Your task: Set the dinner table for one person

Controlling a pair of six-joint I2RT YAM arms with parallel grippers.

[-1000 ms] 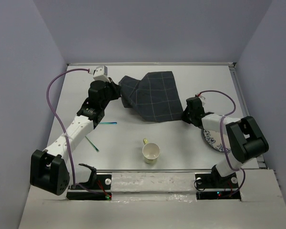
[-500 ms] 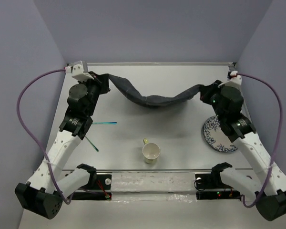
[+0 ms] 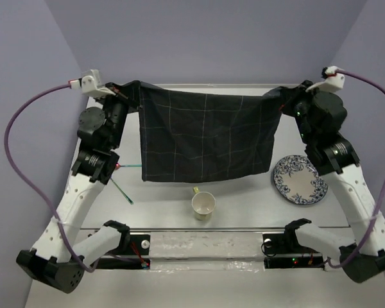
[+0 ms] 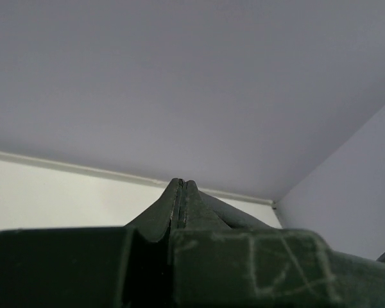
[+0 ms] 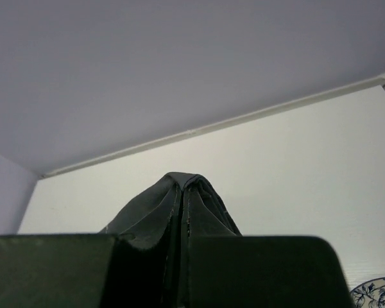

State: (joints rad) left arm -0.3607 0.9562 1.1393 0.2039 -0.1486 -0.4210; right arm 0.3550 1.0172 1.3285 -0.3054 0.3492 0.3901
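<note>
Soft, limp cloth [image 3: 205, 138] hanging at 12 o'clock above tabletop [image 3: 244, 199], top corners clamped in left pincer [image 3: 129, 90] and right pincer [image 3: 283, 96]; likely light, corners best hold

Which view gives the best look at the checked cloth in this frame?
Top external: the whole checked cloth hangs spread between the left gripper and right gripper, grid lines clear. Each wrist view shows only a dark pinched fold at its own shut fingertips.
</note>
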